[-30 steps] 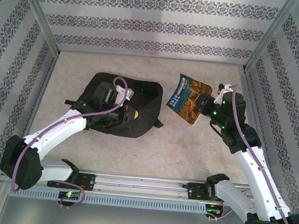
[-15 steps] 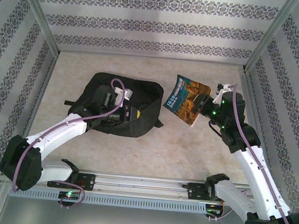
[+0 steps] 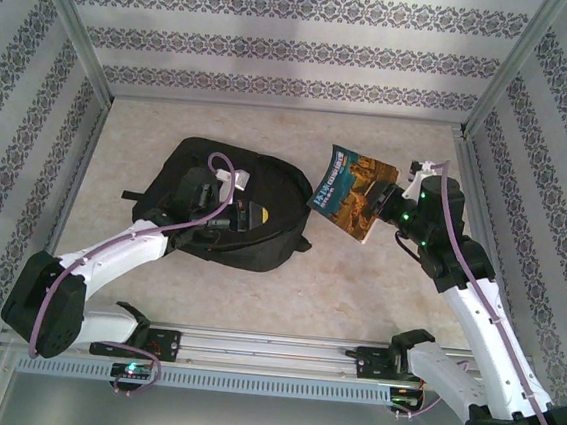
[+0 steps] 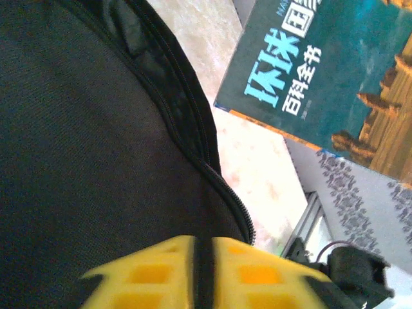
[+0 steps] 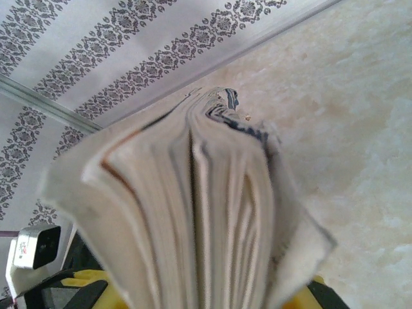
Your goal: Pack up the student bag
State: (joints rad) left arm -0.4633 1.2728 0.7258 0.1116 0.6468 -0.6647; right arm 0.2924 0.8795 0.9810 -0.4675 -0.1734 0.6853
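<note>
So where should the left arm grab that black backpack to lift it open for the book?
Probably the zipped rim of the student bag, on the side facing the book, coming down from above. The bag lies flat and soft, so its broad fabric gives nothing to pinch; the raised zip edge is a thin ridge the left pincer can close on and lift.

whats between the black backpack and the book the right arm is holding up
Nothing lies there. The left wrist view shows a bare strip of table between the student bag and the book.
</note>
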